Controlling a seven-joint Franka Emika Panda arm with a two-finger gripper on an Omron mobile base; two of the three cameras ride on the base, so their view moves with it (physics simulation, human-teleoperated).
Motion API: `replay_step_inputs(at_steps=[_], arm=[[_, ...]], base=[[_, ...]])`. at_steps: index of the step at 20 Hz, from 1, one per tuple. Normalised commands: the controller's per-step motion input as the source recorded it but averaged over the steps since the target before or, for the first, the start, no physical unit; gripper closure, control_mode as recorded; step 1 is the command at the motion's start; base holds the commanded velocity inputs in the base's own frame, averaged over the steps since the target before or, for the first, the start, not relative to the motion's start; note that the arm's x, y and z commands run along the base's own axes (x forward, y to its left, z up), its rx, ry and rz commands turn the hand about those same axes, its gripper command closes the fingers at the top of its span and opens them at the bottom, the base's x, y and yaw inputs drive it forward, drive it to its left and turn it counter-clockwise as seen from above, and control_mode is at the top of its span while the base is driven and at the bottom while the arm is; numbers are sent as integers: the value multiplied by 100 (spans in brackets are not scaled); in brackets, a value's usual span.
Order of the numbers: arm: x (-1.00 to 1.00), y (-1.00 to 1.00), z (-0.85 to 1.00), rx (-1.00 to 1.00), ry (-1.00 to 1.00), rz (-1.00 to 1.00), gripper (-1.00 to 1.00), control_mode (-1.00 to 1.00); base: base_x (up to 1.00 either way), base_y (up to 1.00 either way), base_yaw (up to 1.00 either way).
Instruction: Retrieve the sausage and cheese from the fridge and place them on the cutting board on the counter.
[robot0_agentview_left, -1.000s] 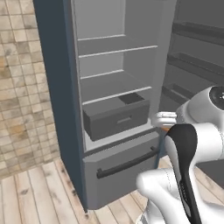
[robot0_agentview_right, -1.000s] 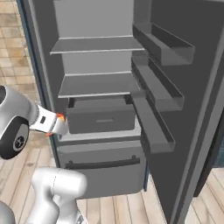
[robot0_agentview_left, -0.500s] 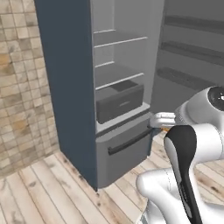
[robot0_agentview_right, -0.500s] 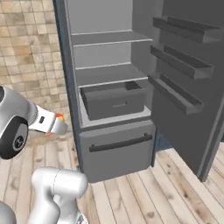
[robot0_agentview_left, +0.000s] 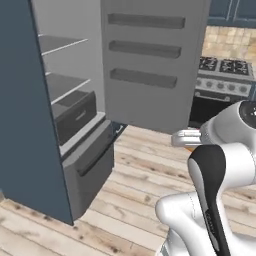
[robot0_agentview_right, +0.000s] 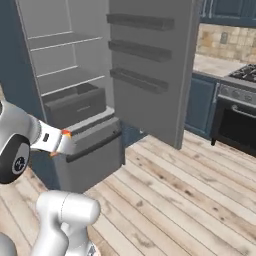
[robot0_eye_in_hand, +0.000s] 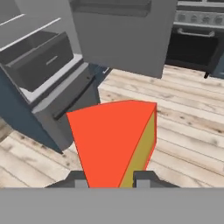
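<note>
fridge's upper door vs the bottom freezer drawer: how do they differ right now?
The fridge's upper door is swung wide open; the bottom drawer is shut. The door is tall and carries three dark shelf bins on its inner face; the drawer is low and squat, with a dark bar handle across its front. Both are the same flat grey.

A kitchen: open fridge (robot0_agentview_left: 75, 120), stove (robot0_agentview_left: 225, 75), blue cabinets (robot0_agentview_right: 200, 105), wood floor (robot0_agentview_right: 190, 195).

You've got open wood floor (robot0_agentview_right: 180, 190) ahead, with the fridge's swung-out door (robot0_agentview_right: 150, 65) on the left and the stove (robot0_agentview_right: 237, 115) far off beyond it.
</note>
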Motion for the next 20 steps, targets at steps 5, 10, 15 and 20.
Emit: replay_step_inputs(at_steps=[5, 10, 15, 20], arm=[[0, 0, 0, 0, 0, 0, 100, 100], [0, 0, 0, 0, 0, 0, 100, 100], [0, 0, 0, 0, 0, 0, 100, 100], [0, 0, 0, 0, 0, 0, 100, 100]], base=[[-4, -6, -81], [0, -19, -81], [7, -15, -79], [29, -2, -77]])
